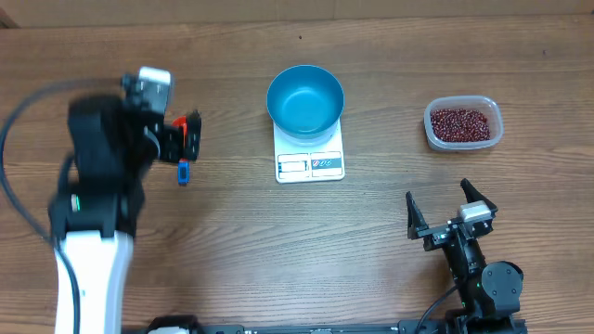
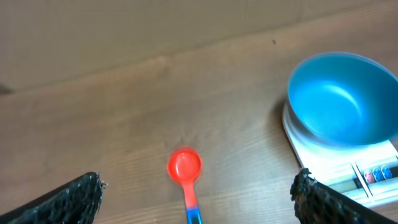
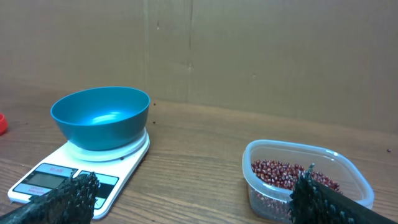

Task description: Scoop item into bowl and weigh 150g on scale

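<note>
**Both hands wide open, beans in the tub**

Left hand [image 1: 190, 139] is spread wide and gripping nothing, with the red-and-blue spoon [image 2: 185, 167] lying on the bench [image 1: 278, 250] between its fingers. The blue bowl [image 1: 305, 100] sits on the scale [image 1: 310, 165], off to that hand's right. Right hand [image 1: 438, 197] is spread open too, empty. The beans [image 1: 461, 122] are in the clear tub [image 1: 493, 139] ahead of it, slightly right.

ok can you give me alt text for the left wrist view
A small red spoon with a blue handle lies on the wooden table, below and between the open jaws of the left gripper, which is not touching it. To the right, an empty blue bowl sits on a white scale.
</note>
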Available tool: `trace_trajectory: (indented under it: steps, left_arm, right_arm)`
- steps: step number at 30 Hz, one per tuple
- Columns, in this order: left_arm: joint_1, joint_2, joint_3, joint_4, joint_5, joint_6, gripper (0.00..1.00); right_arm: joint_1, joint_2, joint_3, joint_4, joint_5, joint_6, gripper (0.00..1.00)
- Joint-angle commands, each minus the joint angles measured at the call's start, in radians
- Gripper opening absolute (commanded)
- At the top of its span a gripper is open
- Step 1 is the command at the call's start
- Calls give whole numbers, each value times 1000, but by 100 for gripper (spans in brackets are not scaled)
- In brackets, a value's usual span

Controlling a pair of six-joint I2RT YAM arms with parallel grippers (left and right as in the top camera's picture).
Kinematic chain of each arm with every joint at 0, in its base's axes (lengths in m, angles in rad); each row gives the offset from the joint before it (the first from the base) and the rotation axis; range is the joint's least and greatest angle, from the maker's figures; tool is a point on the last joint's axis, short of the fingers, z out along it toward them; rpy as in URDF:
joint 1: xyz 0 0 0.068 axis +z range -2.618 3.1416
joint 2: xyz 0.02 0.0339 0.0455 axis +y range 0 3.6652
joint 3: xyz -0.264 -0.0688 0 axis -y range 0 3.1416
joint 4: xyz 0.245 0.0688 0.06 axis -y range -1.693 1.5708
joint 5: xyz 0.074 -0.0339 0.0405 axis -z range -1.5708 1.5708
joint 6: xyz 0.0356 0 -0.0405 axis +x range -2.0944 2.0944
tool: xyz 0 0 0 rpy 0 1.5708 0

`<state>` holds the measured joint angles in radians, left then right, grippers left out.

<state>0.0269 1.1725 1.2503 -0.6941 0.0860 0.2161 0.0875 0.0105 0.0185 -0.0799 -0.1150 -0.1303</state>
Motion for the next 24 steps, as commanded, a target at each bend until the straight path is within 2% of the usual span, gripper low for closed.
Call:
trace_trajectory:
  steps: [1, 5, 7, 10, 13, 14, 24]
  left_arm:
    - [5, 224, 241, -93, 38, 5, 100]
    - [5, 349, 304, -84, 155, -89, 100]
    - [5, 388, 304, -64, 190, -94, 99]
    - [11, 473, 304, -53, 140, -35, 99]
    - [38, 543, 304, -53, 105, -5, 83]
    - [51, 568, 304, -50, 106, 5, 81]
    - [148, 758, 304, 45, 105, 166, 75]
  right_arm:
    - [7, -8, -10, 4, 10, 7, 100]
    - [7, -8, -10, 4, 10, 7, 100]
    - [7, -8, -10, 4, 10, 7, 100]
    - [7, -8, -10, 4, 9, 7, 100]
    - [7, -8, -10, 4, 10, 7, 100]
    - [7, -8, -10, 4, 10, 7, 100]
    - [7, -8, -10, 4, 10, 7, 100]
